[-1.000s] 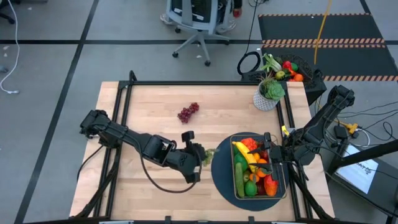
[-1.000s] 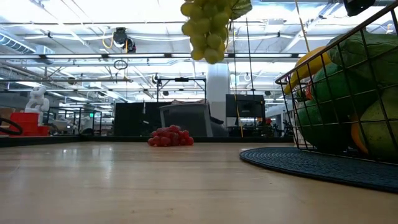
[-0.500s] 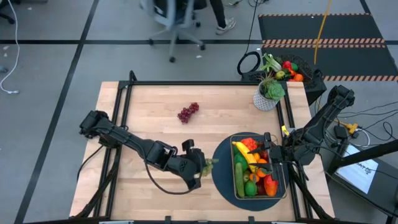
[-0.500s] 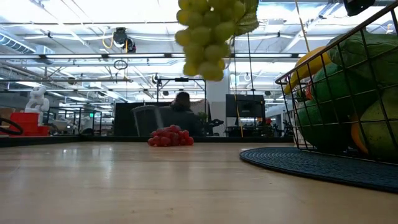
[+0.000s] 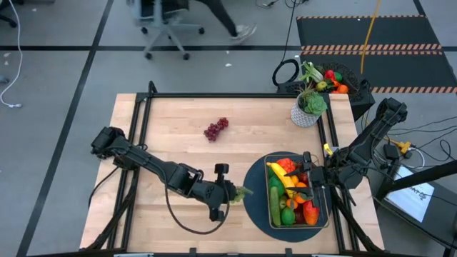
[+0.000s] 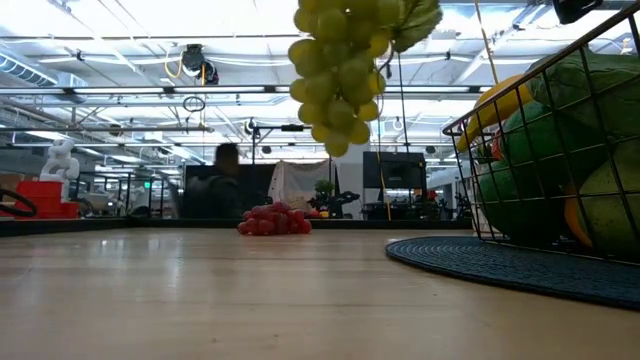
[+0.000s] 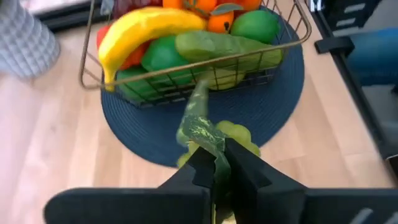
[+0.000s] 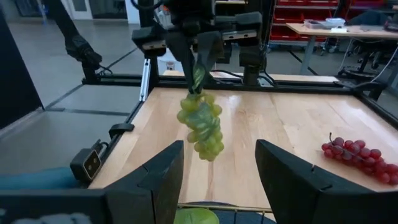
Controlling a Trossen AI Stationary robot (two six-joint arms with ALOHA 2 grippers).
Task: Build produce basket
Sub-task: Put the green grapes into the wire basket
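The left gripper [image 7: 214, 163] has its fingers pinching the leafy stem of the green grapes [image 6: 340, 70], and the bunch hangs free above the bench [image 5: 178, 135], just beside the edge of the dark round mat [image 5: 253, 193] and not yet over the basket [image 5: 273, 207]. The bunch looks light and a little floppy; it hangs from the stem and will likely swing when the arm moves, so the stem is the right place to hold it, because the round smooth grapes would probably slip between the fingers. The basket stands on the mat and is already quite full, with a banana [image 7: 140, 34], a cucumber [image 7: 227, 50], oranges and green fruits, so I think the grapes must go on top, where they may roll off. The right gripper [image 8: 217, 180] waits at the basket's far side with its fingers spread and holding nothing. One bunch of purple grapes [image 5: 216, 128] lies on the bench, well apart from the basket. The bench is pale smooth wood. Beyond it is a grey floor with a rolling chair [image 5: 161, 28], and a person walks there.
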